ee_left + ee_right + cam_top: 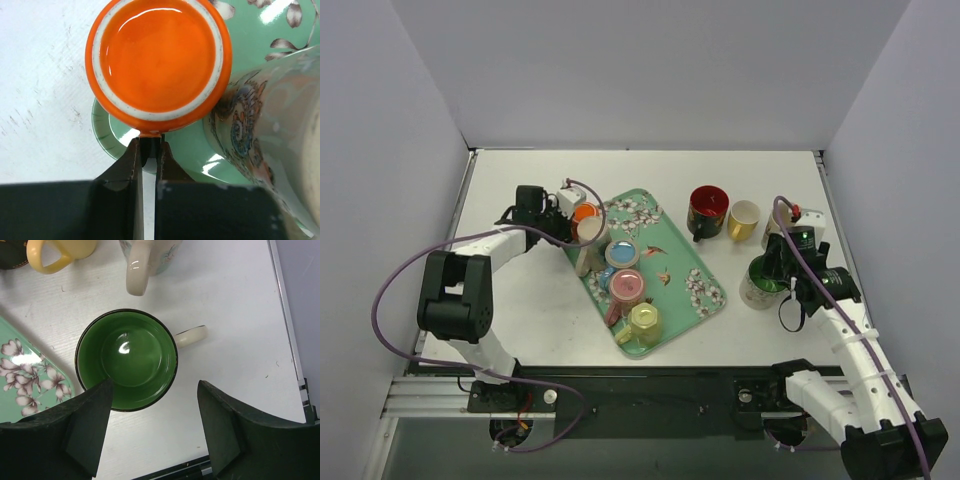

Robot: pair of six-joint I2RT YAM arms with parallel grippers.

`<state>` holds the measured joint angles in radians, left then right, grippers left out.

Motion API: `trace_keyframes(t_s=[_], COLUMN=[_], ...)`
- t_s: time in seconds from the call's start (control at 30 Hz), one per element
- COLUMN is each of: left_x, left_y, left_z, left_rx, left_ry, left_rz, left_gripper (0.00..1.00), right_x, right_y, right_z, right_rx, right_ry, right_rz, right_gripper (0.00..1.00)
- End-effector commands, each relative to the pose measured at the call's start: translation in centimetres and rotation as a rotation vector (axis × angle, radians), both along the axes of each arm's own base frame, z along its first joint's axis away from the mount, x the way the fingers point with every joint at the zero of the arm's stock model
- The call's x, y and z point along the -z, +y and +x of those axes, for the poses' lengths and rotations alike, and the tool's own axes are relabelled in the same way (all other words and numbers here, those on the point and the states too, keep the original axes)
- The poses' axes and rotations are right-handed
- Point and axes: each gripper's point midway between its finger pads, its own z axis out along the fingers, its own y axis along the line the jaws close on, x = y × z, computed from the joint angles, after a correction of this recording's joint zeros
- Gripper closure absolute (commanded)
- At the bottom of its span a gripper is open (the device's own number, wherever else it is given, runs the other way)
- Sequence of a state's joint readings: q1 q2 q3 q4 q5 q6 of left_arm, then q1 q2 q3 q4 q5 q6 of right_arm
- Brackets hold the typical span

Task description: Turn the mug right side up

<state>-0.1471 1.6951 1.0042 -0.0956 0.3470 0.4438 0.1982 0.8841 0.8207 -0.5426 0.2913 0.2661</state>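
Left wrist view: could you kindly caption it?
The left fingers grip the orange mug at its edge, over the green tray.

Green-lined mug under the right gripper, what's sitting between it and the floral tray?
Nothing: only a strip of bare white table separates the green-lined mug from the floral tray, clearest in the right wrist view.

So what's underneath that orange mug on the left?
The orange mug sits bottom-up on a corner of the green flowered tray, and the tray's rim shows just beneath it. Anything trapped inside the mug is covered, so I can't tell.
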Motion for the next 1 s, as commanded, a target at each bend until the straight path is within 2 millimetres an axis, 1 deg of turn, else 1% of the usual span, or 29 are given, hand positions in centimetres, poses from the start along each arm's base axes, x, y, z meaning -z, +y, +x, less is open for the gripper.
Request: trace_keyframes(t_s=[0.0,0.07,0.13,0.17,0.2,0.23,0.27,0.3,0.33,0.37,0.4,0.43,0.47,0.5,0.53,0.57,0.6,0.63,0.67,0.7,0.73,0.77,0.8,0.83,0.87,0.9,0.93,0.97], left_x=[-4.0,-5.3,-7.4,-9.2,-10.1,-12.0,-12.5,-14.2,-14.5,-15.8,-16.1,-17.2,-17.5,-18.7,-18.9,-20.2,-21.4,-21.9,-23.5,-24.1,-25.4,-26.3,-27.4,-28.2,-29.2,-29.7,-30.6,-31.1], left_y=[-0.8,-0.4,0.5,0.9,1.0,1.1,0.9,0.7,0.4,0.4,0.3,0.4,0.8,0.8,0.9,0.8,0.6,0.1,-0.3,-1.0,-1.5,-2.4,-3.0,-3.7,-4.3,-4.9,-5.3,-5.8], left_z=[2.6,3.3,4.1,4.5,4.4,4.8,4.5,4.5,4.2,4.3,4.1,4.2,4.1,4.2,3.8,3.7,3.3,2.4,1.7,0.7,-0.4,-1.6,-2.7,-4.1,-5.4,-6.5,-7.6,-8.8], left_rx=[-0.012,-0.059,-0.14,-0.183,-0.2,-0.225,-0.222,-0.231,-0.228,-0.246,-0.251,-0.271,-0.276,-0.304,-0.298,-0.311,-0.306,-0.283,-0.27,-0.23,-0.217,-0.156,-0.144,-0.085,-0.062,-0.017,-0.002,0.04], left_ry=[-0.109,-0.122,-0.132,-0.142,-0.139,-0.159,-0.147,-0.161,-0.15,-0.157,-0.14,-0.139,-0.122,-0.105,-0.071,-0.064,-0.039,-0.007,-0.015,0.012,0.014,0.038,0.058,0.091,0.121,0.154,0.18,0.213], left_rz=[-0.056,-0.074,-0.106,-0.144,-0.165,-0.207,-0.233,-0.266,-0.283,-0.314,-0.328,-0.364,-0.38,-0.441,-0.474,-0.517,-0.561,-0.588,-0.613,-0.643,-0.678,-0.717,-0.759,-0.792,-0.83,-0.856,-0.886,-0.907], left_gripper=[1.0,1.0,1.0,1.0,1.0,1.0,1.0,1.0,1.0,1.0,1.0,1.0,1.0,1.0,1.0,1.0,1.0,1.0,1.0,1.0,1.0,1.0,1.0,1.0,1.0,1.0,1.0,1.0], right_x=[-1.5,-1.7,-2.3,-2.6,-3.4,-3.7,-4.5,-5.0,-5.9,-6.6,-7.5,-8.6,-8.9,-10.1,-10.0,-10.8,-11.3,-11.9,-12.3,-13.0,-14.2,-14.0,-15.6,-15.2,-15.9,-16.5,-17.2,-17.8], right_y=[-0.2,0.1,0.7,1.3,1.6,2.6,2.7,3.9,4.1,5.4,6.5,7.2,8.6,9.7,11.7,13.2,14.9,16.2,17.8,19.0,21.0,21.6,23.4,24.2,25.0,25.2,25.6,25.7], right_z=[-0.3,-0.3,-0.1,0.0,0.1,0.2,0.5,0.6,0.8,0.9,1.1,1.4,1.4,1.8,1.7,2.1,1.9,2.3,1.9,2.2,2.0,1.9,1.7,1.3,1.6,1.3,1.5,1.4], right_rx=[0.015,0.003,-0.02,-0.047,-0.058,-0.093,-0.094,-0.137,-0.138,-0.186,-0.223,-0.238,-0.288,-0.318,-0.391,-0.449,-0.512,-0.574,-0.644,-0.704,-0.772,-0.839,-0.889,-0.976,-0.976,-1.023,-1.012,-1.042], right_ry=[-0.017,-0.018,-0.03,-0.038,-0.061,-0.067,-0.088,-0.103,-0.127,-0.146,-0.168,-0.197,-0.205,-0.242,-0.239,-0.268,-0.291,-0.318,-0.337,-0.372,-0.439,-0.467,-0.562,-0.614,-0.709,-0.768,-0.848,-0.893], right_rz=[-0.016,-0.011,-0.004,0.0,-0.001,-0.001,-0.012,-0.015,-0.028,-0.032,-0.043,-0.035,-0.036,-0.019,-0.013,-0.018,-0.018,-0.048,-0.061,-0.095,-0.097,-0.166,-0.166,-0.245,-0.237,-0.299,-0.293,-0.355], right_gripper=[0.37,0.37,0.36,0.32,0.31,0.29,0.27,0.27,0.26,0.26,0.25,0.23,0.22,0.19,0.18,0.15,0.14,0.15,0.14,0.14,0.15,0.15,0.15,0.15,0.15,0.15,0.15,0.15])
